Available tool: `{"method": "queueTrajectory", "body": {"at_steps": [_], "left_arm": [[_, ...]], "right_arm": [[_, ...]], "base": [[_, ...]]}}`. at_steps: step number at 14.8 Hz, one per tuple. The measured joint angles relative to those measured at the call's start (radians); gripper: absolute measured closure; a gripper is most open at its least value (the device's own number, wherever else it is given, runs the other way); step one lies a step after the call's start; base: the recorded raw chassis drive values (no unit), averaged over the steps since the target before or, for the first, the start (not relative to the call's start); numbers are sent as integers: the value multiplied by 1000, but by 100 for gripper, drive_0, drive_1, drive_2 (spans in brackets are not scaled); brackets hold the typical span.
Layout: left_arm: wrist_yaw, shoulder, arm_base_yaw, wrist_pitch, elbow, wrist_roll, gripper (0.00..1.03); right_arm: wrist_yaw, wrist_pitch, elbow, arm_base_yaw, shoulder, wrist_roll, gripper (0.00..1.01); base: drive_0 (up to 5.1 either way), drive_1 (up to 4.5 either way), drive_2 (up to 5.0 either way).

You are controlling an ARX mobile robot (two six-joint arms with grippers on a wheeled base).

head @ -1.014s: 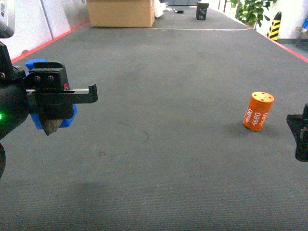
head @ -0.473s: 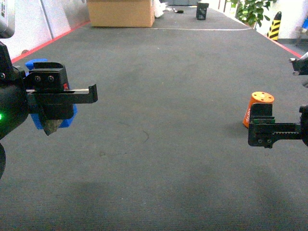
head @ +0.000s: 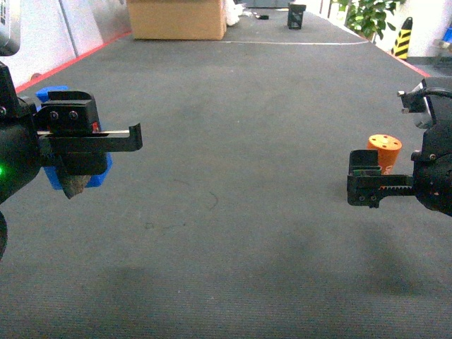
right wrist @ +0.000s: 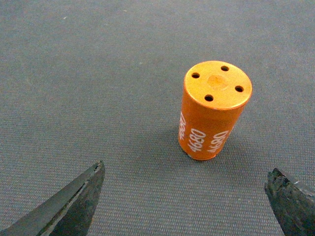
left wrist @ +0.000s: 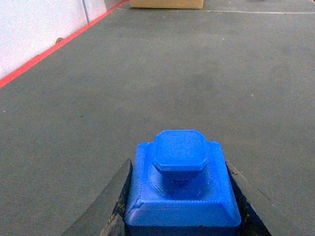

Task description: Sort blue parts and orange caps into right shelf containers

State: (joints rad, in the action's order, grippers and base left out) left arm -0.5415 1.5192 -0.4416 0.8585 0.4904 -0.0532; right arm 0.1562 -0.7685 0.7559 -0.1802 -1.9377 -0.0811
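A blue part [left wrist: 182, 191], blocky with a raised top, sits clamped between the dark fingers of my left gripper [left wrist: 179, 166]. In the head view the left gripper [head: 85, 152] hangs at the left above the floor, with the blue part [head: 104, 169] showing behind it. An orange cap [right wrist: 214, 110] marked "4680" stands upright on the grey carpet. My right gripper [right wrist: 186, 169] is open just short of it, jaws wide apart and touching nothing. In the head view the right gripper [head: 367, 180] covers the lower half of the orange cap [head: 385, 145]. The right shelf containers are out of view.
Grey carpet runs ahead, edged by a red line [head: 70, 62] on the left. Far back stand a cardboard box [head: 176, 19], a small black object [head: 297, 15], a plant [head: 367, 14] and a yellow-black post [head: 402, 39].
My right arm has come in from the right edge, risen and moved left, and now stands in front of the orange cap. The left arm and its blue part have not moved.
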Motion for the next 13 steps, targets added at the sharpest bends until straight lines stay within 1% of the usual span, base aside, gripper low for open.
{"method": "queueTrajectory", "body": {"at_steps": [6, 13], "left_arm": [[0, 0, 0, 0, 0, 0, 62], [0, 0, 0, 0, 0, 0, 63]], "right_arm": [[-6, 1, 60, 24, -51, 8, 3], [-11, 2, 116, 39, -97, 23, 3]], "base": [[0, 0, 0], [0, 0, 0]]}}
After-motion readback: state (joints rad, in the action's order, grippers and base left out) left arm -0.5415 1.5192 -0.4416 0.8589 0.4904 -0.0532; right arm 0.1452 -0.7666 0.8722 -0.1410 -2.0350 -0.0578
